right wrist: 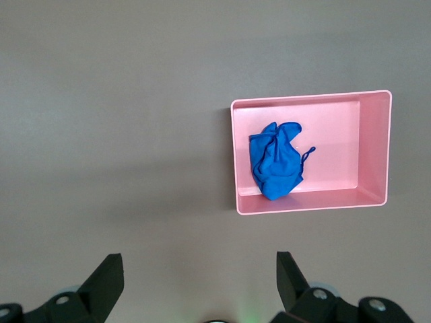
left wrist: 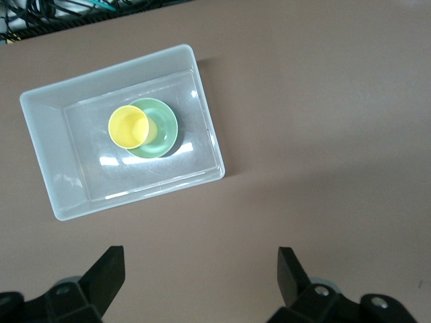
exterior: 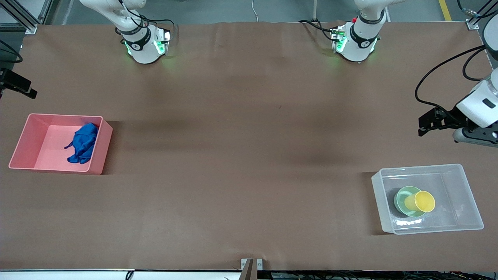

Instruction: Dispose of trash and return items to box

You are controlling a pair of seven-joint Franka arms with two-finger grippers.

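A: Where is the blue rag (exterior: 82, 143)?

B: Crumpled in the pink bin (exterior: 23, 142), against the wall toward the middle of the tabletop (exterior: 241, 155), at the right arm's end.

A: And the cup and bowl?

B: The mint-green bowl (exterior: 404, 204) sits on the floor of the clear tub (exterior: 463, 194), at the left arm's end. The yellow cup (exterior: 422, 201) stands upright in the bowl.

A: The arms?

B: The left gripper (left wrist: 201, 276) hangs over bare tabletop beside the tub, its fingers (left wrist: 108, 272) spread wide, grasping nothing. The right gripper (right wrist: 200, 277) is over bare tabletop near the bin, fingers (right wrist: 106, 274) likewise released and empty.
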